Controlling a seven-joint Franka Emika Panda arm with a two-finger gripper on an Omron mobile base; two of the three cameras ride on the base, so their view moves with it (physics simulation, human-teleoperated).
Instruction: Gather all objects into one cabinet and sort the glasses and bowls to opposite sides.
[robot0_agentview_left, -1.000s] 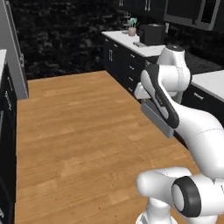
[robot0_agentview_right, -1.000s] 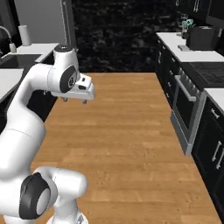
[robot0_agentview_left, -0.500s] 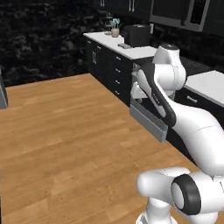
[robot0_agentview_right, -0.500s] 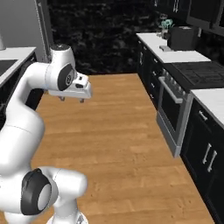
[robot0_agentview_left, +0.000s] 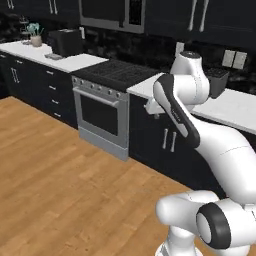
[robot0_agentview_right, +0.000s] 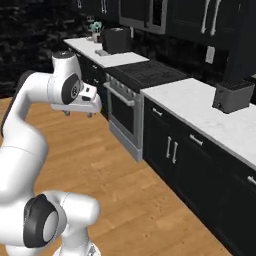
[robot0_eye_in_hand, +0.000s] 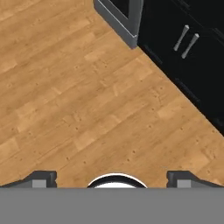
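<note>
My gripper (robot0_agentview_right: 78, 114) hangs open over the wooden floor, pointing down, with nothing between its fingers. In the hand view its fingertips (robot0_eye_in_hand: 43, 177) stand far apart above bare floorboards. From the left base view the gripper (robot0_agentview_left: 152, 108) sits in front of the black lower cabinets. Black wall cabinets (robot0_agentview_left: 200, 17) with long silver bar handles (robot0_agentview_right: 208, 19) run along the top, doors shut. The cream cup, grey mug, orange mug and black bowl are out of view.
A steel-fronted oven (robot0_agentview_left: 100, 117) under a black cooktop (robot0_agentview_right: 145, 72) stands beside white counters (robot0_agentview_right: 200, 107). A black toaster (robot0_agentview_right: 232, 95), a black box appliance (robot0_agentview_left: 66, 42) and the tulip vase (robot0_agentview_left: 34, 38) sit on them. Lower cabinet doors (robot0_eye_in_hand: 186, 41) are close.
The whole picture has shifted: the base has driven and turned, bringing the oven and counter run close on the right. The arm keeps its pose and the gripper stays open.
</note>
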